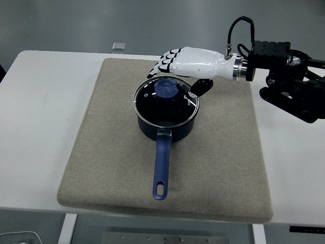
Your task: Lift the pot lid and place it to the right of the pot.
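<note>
A dark blue pot with a long blue handle pointing toward the near edge sits on a beige mat. Its glass lid with a blue knob rests on the pot. My right hand, white with black fingertips, hovers just above and behind the knob. Its fingers are spread and hold nothing. Its thumb hangs over the lid's right rim. The left arm is out of view.
The mat lies on a white table. A small grey square object lies at the table's far edge. The black right forearm reaches in over the table's right side. Bare mat lies right of the pot.
</note>
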Controlling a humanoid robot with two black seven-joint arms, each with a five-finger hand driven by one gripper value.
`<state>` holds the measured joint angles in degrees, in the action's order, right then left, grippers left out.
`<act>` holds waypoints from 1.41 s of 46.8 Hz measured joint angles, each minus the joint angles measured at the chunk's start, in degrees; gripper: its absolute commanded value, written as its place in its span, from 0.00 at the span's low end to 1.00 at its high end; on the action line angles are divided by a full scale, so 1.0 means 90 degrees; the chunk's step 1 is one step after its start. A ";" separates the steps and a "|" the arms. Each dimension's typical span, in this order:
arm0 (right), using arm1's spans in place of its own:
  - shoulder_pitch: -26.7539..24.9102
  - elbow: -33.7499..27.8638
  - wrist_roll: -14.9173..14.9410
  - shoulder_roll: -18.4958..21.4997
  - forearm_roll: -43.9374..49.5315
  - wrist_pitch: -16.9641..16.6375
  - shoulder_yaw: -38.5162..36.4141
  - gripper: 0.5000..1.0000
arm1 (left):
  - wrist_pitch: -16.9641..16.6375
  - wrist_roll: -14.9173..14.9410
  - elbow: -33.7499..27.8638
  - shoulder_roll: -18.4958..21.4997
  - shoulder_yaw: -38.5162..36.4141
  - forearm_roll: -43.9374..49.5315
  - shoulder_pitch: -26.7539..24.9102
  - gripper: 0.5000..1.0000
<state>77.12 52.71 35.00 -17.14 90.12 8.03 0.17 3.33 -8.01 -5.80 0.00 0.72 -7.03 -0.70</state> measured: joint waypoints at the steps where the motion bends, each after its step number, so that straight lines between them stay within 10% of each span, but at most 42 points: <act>1: 0.0000 -0.0008 0.0000 0.0000 0.0007 0.0008 0.0022 0.81 | 0.0000 0.0000 0.0000 0.0000 0.0000 0.0000 0.0000 1.00; 66: -0.0021 0.0056 0.0000 0.0187 0.0074 0.0094 0.0226 0.81 | 0.0002 0.0001 0.0000 0.0000 0.0003 0.0000 0.0000 1.00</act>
<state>76.93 53.22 35.00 -15.46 90.79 8.88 2.20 3.35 -7.99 -5.80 0.00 0.75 -7.03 -0.71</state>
